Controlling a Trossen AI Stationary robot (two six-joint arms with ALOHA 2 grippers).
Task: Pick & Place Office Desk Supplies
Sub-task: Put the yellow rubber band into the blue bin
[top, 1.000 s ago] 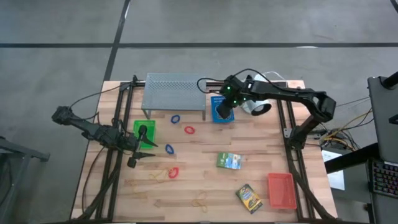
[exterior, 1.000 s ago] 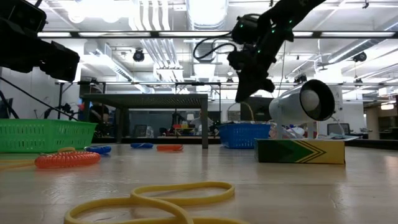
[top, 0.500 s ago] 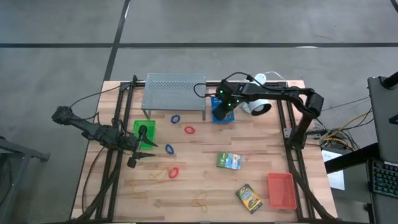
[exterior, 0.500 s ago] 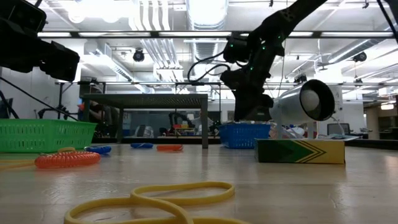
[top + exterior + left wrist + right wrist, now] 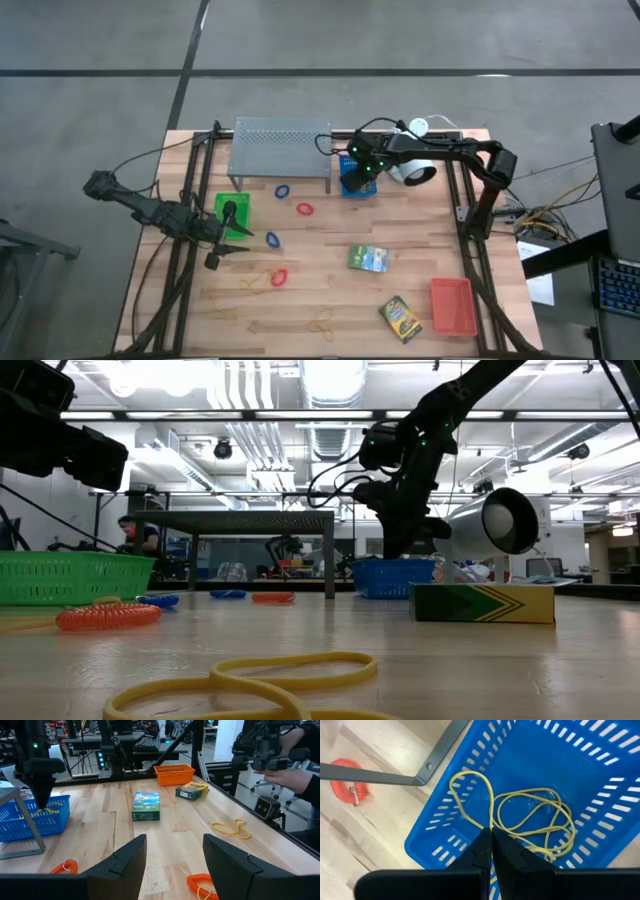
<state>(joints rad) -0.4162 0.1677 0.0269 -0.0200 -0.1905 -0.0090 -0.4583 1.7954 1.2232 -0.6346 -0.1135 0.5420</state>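
My right gripper (image 5: pixel 360 182) is shut on thin yellow rubber bands (image 5: pixel 530 820) and points down into the blue tray (image 5: pixel 352 186) beside the grey shelf's leg. The left wrist view shows its fingers (image 5: pixel 44 795) just inside the tray's rim (image 5: pixel 30 820). My left gripper (image 5: pixel 243 243) stands open near the table's left edge, next to the green tray (image 5: pixel 233 212), holding nothing. Red loops (image 5: pixel 304 209), blue loops (image 5: pixel 282 190), two card boxes (image 5: pixel 368 258) and loose tan bands (image 5: pixel 322 322) lie flat on the wood. A red-orange tray (image 5: pixel 452 305) stands at the near right. My right gripper pinches strands of the yellow rubber bands (image 5: pixel 490 824) between its two shut fingertips. The fingers come from above, slanting steeply down. The bands' loops (image 5: pixel 555 827) spread slack below the fingers inside the blue tray.
The grey perforated shelf (image 5: pixel 280 148) stands at the far edge, one leg (image 5: pixel 440 755) right beside the blue tray. A white lamp (image 5: pixel 412 170) lies just right of my right gripper. A person's hand (image 5: pixel 295 775) shows beyond the table.
My right gripper has come down toward the blue tray and rolled at the wrist, staying shut. The rubber bands, which hung from it above the tray, now lie lowered into the tray.
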